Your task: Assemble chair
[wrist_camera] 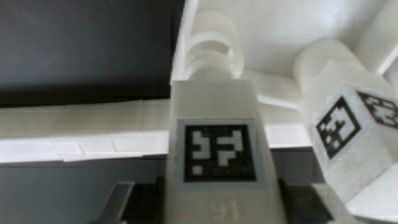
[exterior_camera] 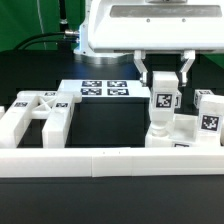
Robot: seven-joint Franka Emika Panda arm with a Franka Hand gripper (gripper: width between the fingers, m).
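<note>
The chair parts are chunky white plastic, matte and smooth, with blunt square edges, and several carry black-and-white square tags. The gripper (exterior_camera: 166,84) holds one of them, a short post (exterior_camera: 165,103), with its dark fingers (exterior_camera: 147,78) pressed on opposite sides of the upper end and the jaws at about half width. The post's top half is a square block with a tag on the face turned toward the exterior camera; lower down it narrows into a rounder stem. Its long axis stands upright, lower end down on a white slab (exterior_camera: 188,130) at the exterior view's right, though whether it is seated there I cannot tell. In the wrist view the post (wrist_camera: 221,150) runs straight away from the gripper (wrist_camera: 222,205). A tagged block (exterior_camera: 208,115) stands just beside the post. The X-braced frame (exterior_camera: 40,115) lies flat at the exterior view's left, well apart. The flat marker board (exterior_camera: 105,90) lies behind, and a long low wall (exterior_camera: 110,160) crosses the dark table (exterior_camera: 110,195) in front
</note>
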